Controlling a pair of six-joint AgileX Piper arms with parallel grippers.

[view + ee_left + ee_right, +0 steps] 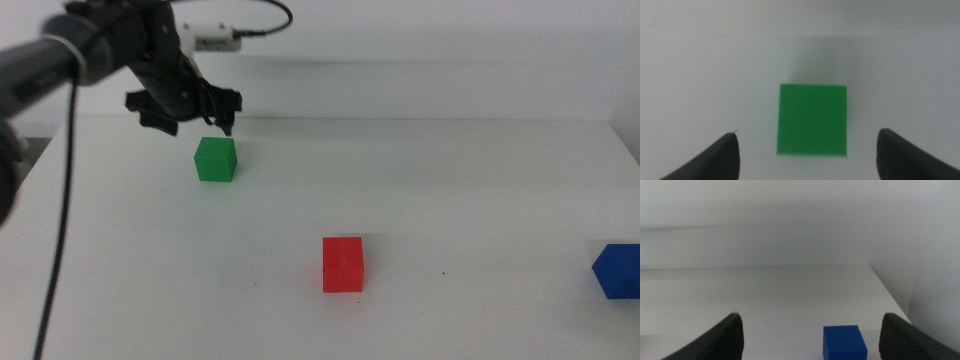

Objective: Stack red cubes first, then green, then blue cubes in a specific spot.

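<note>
Nearest the camera in the middle view: red cube (343, 264), sitting alone on the white table (480, 200), roughly centre, nothing touching it.

Blue cube (617, 270) at the table's right edge, about as near as the red one, partly cut off by the frame. Well apart from red. Right wrist view has the same blue cube (844, 342) flat on the table between the right gripper (810, 335)'s two dark tips, but ahead of them, not touching. Jaws spread wide, holding nothing. That arm isn't visible in the middle view.

Farther back, left side: green cube (216, 159), upright on the table, well apart from red and blue.

Left gripper (185, 118) hangs just above and behind the green cube, arm coming in from the top-left corner, black cable (60, 220) trailing down the left side. Left wrist view looks down at a slant on the green cube (812, 119): cube sits between the left gripper (807, 152)'s tips with clear white gaps on both sides. Jaws wide apart, no contact, nothing gripped.

No cubes stacked; all three rest separately on bare tabletop.
</note>
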